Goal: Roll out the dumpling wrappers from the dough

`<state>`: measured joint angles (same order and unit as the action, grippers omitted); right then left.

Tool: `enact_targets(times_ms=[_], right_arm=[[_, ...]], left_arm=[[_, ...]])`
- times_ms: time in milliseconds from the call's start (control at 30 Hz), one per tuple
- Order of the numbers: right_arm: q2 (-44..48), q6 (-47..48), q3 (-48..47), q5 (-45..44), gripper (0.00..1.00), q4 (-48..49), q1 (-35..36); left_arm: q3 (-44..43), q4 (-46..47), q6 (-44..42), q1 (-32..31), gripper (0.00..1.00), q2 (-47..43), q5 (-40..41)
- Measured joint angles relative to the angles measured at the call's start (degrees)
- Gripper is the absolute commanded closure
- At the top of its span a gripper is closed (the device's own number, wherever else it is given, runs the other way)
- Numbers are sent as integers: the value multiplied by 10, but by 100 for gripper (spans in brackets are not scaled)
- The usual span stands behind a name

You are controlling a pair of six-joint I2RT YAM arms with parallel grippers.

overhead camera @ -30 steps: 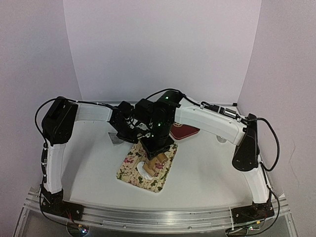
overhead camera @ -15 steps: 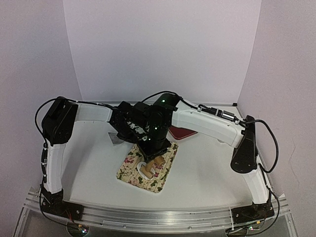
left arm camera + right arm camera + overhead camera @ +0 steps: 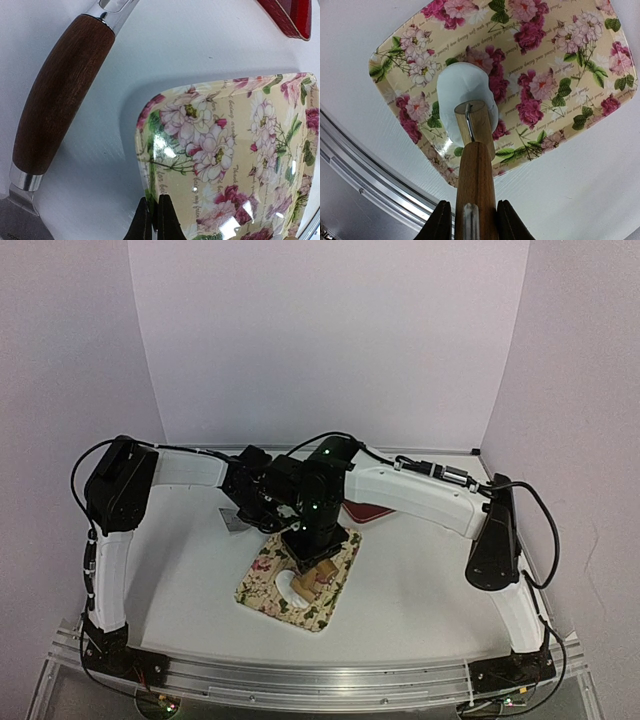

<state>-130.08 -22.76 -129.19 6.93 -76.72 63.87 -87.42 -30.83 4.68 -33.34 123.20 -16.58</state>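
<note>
Dough (image 3: 455, 90) first: where is it?
– On the floral tray (image 3: 560, 75), toward its near end, a white oblong patch pressed flat. The tip of the rolling pin (image 3: 476, 150) rests on its edge.

Who holds the pin?
– The right pincer (image 3: 470, 220). Its two fingers are clamped on either side of the wooden handle, as the right wrist view shows.

And the left pincer (image 3: 152, 220)?
– Its dark tips are pinched together on the rim of the tray, at the corner nearest the wooden-handled scraper (image 3: 62, 95) that lies on the white surface (image 3: 200, 45). A red tray (image 3: 290, 15) shows at the top corner, apart from the floral one.

What differs from half a second ago?
– Seen from above, the pin has slid a little toward the tray's right side, and more white shows beside its near end. The right arm's forearm leans further left. The left arm holds the same pose, and the tray has not shifted.
</note>
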Motion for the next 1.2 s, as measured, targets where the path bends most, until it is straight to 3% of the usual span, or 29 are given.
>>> enact_targets(times_ms=[633,733,900,1033,1200], right_arm=[[-30,-55,-32,-27,100,-15,5],[-29,-64,-26,-27,100,-12,3],[-20,-82,-6,-28,100,-2,-2],[-13,-90,8,-22,100,5,-6],[0,-96,32,-14,100,20,-11]], left_arm=[[9,15,1,-1,99,-4,-3],[19,26,2,-1,90,-9,-3],[45,25,15,-3,67,-27,2],[65,13,29,-4,60,-56,6],[128,4,52,-4,59,-132,5]])
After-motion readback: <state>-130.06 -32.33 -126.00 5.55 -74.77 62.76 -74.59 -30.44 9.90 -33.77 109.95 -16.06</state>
